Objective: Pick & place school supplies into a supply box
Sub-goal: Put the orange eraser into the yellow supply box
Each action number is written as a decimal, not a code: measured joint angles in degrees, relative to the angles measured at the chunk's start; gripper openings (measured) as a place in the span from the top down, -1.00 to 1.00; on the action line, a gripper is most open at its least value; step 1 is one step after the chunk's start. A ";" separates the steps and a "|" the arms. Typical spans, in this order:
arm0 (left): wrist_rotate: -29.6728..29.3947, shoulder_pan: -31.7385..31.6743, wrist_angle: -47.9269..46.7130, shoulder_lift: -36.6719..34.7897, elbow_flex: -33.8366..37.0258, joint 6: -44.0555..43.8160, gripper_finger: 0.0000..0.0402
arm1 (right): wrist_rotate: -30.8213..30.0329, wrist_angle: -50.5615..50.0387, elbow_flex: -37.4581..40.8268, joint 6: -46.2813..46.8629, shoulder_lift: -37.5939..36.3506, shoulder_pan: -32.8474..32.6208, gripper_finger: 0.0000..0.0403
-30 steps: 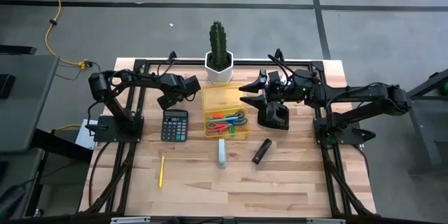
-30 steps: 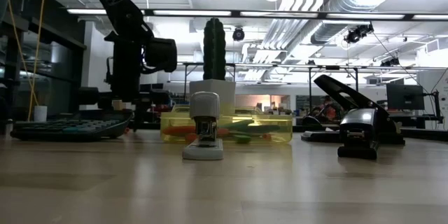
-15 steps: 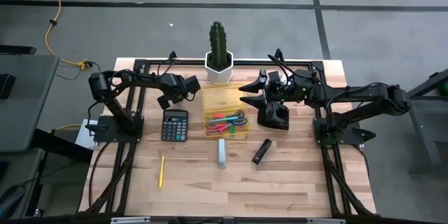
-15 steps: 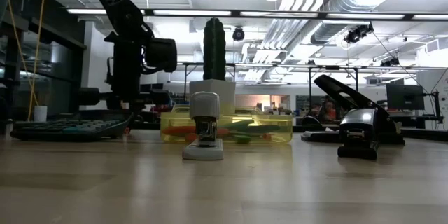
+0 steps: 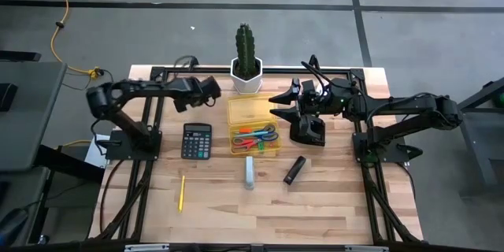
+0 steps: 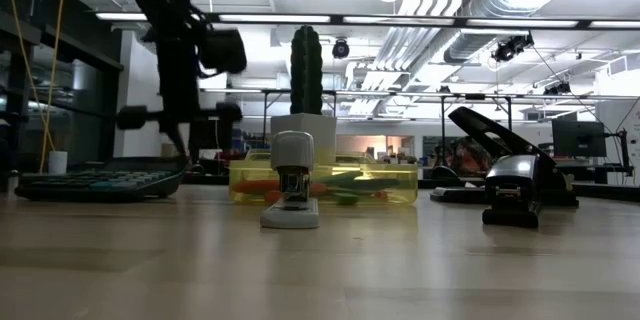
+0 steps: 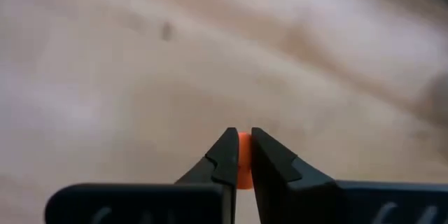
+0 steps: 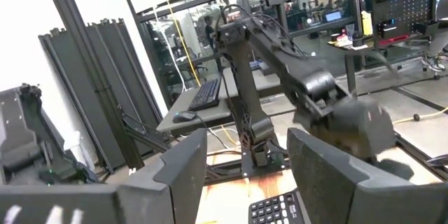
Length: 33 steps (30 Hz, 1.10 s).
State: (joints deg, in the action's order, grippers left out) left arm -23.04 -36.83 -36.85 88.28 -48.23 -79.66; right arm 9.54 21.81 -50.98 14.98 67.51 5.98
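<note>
My left claw (image 7: 239, 155), pinching a small orange piece (image 7: 243, 159), just lifted, heading for the supply box (image 5: 253, 127); right claw (image 5: 277, 105) idles open.

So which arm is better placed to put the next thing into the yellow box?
Left. The left gripper is shut on a small orange piece and hovers just beside the supply box. The right gripper is open and empty.

The left hand (image 7: 239, 155) has its two dark fingers (image 7: 225, 159) pinched together on a small orange piece (image 7: 243, 161), only a sliver of it showing between the tips. Beneath it, a blurred pale wooden tabletop (image 7: 140, 63) fills the view.
</note>
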 joint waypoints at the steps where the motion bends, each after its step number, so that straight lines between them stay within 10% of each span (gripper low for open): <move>1: -0.65 -0.42 0.05 -1.67 -0.02 2.32 0.94 | 0.00 -0.02 0.00 0.00 0.00 0.00 0.06; 9: -0.08 -1.39 3.08 -21.37 -0.06 21.41 0.94 | 0.00 -0.20 0.00 0.00 0.00 0.00 0.06; 18: 17.41 6.14 27.45 -43.77 -0.19 43.70 0.94 | 0.00 -0.23 0.00 0.00 0.02 0.00 0.06; 26: 27.66 22.18 34.96 -47.13 -0.20 57.13 0.94 | 0.00 -0.23 0.00 0.00 0.02 0.00 0.06; 33: 17.82 31.13 36.25 -43.88 -0.17 61.48 0.94 | 0.02 -0.23 0.00 -0.02 0.02 0.00 0.06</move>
State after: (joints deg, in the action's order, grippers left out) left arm -5.22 -5.70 -0.60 44.40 -48.40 -18.18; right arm 9.56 21.58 -50.98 14.96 67.53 5.98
